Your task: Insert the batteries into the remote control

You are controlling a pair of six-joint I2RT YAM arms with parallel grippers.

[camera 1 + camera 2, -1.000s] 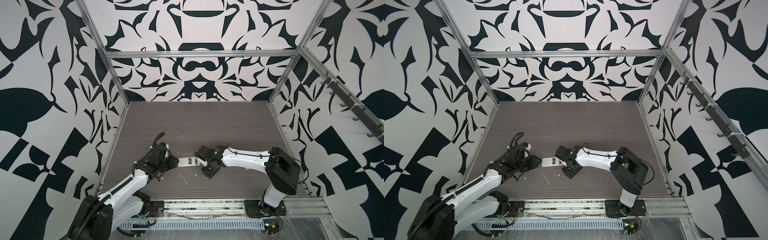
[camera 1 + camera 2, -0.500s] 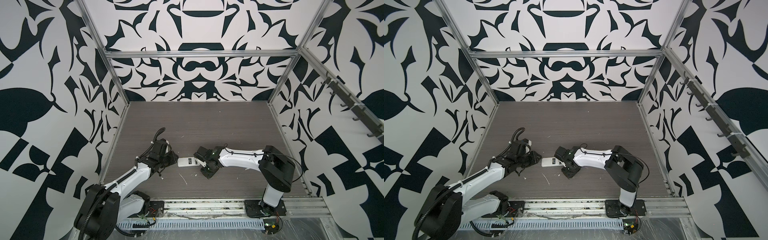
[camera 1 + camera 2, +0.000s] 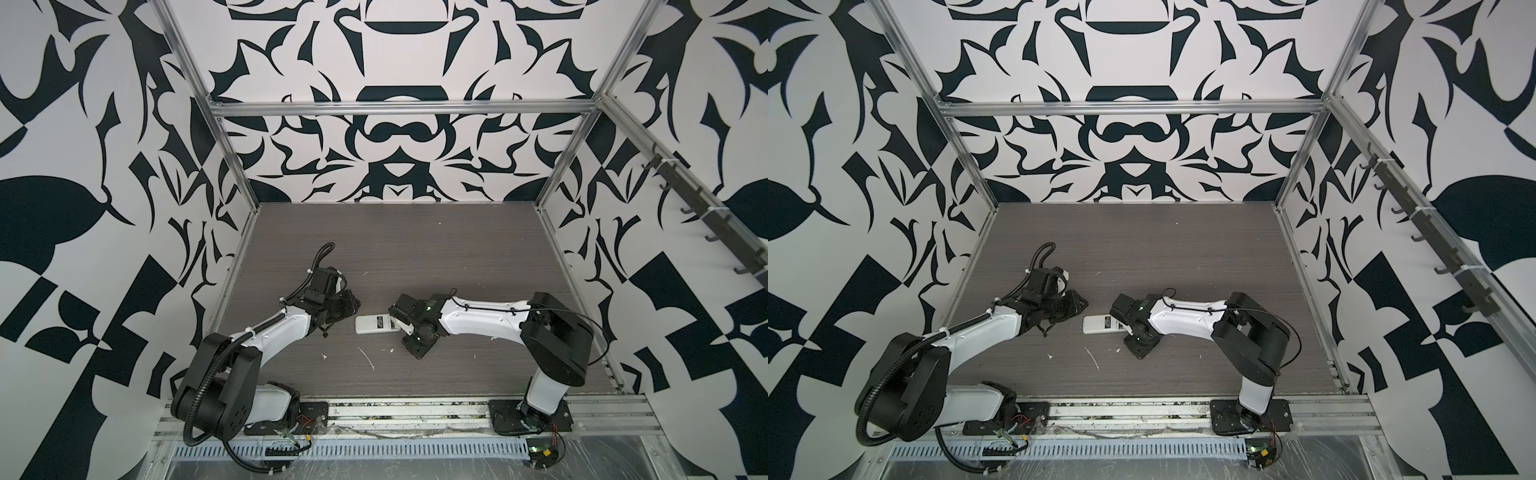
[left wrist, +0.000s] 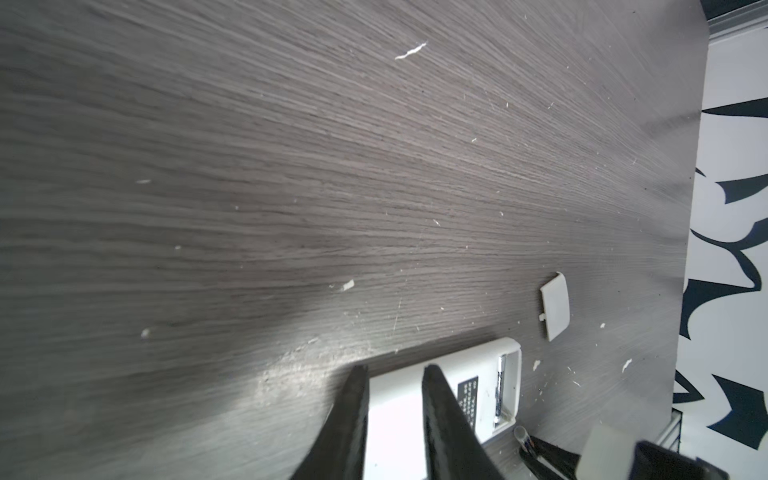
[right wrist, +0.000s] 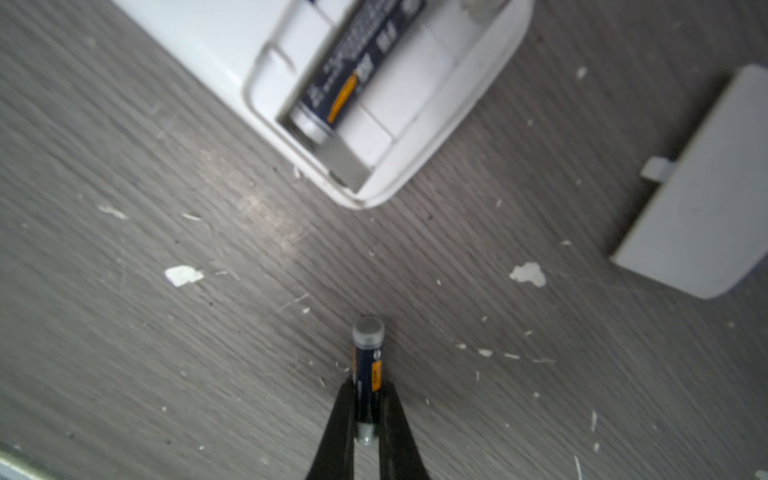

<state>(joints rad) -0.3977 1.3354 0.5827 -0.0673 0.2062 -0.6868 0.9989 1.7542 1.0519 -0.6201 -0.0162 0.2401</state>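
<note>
The remote control (image 3: 376, 324) (image 3: 1102, 324) lies white back up in both top views, its battery bay open at the right end. One battery (image 5: 353, 70) (image 4: 500, 386) sits in the bay. The slot beside it is bare. My right gripper (image 5: 368, 388) (image 3: 409, 328) is shut on the second battery (image 5: 368, 361), which points at the bay from just off the remote's end, close above the table. My left gripper (image 4: 395, 370) (image 3: 353, 308) is at the remote's other end. Its fingers (image 4: 353, 415) stand a little apart, tips at the remote's long edge, with nothing gripped.
The loose white cover plate (image 5: 702, 195) (image 4: 555, 305) lies on the table beside the remote's open end. White flecks and scraps (image 3: 368, 359) dot the dark wood table (image 3: 415, 249). Patterned walls and metal posts (image 3: 232, 166) enclose the table on three sides.
The left arm has swung its wrist slightly back at the remote's left end. The right gripper has stayed at the remote's right end, and the remote has not moved.
</note>
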